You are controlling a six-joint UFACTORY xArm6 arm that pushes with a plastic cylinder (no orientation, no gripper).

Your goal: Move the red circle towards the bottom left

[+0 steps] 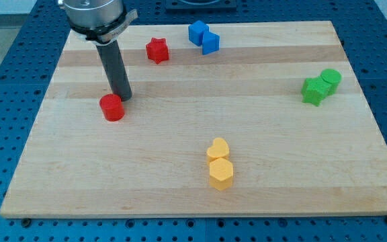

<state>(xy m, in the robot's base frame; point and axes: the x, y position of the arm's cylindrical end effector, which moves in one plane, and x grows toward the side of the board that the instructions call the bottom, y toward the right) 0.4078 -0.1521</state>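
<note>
The red circle (pixel 112 107) lies on the wooden board (pixel 180 188) at the view's left, a little above mid-height. My tip (pixel 122 97) rests on the board just to the upper right of the red circle, touching or nearly touching its edge. The dark rod rises from there toward the view's top left.
A red star (pixel 157 50) lies near the top, right of the rod. Two blue blocks (pixel 203 37) sit together at top centre. Two green blocks (pixel 320 86) sit at the right. A yellow heart (pixel 218 148) and a yellow hexagon (pixel 221 173) lie at bottom centre.
</note>
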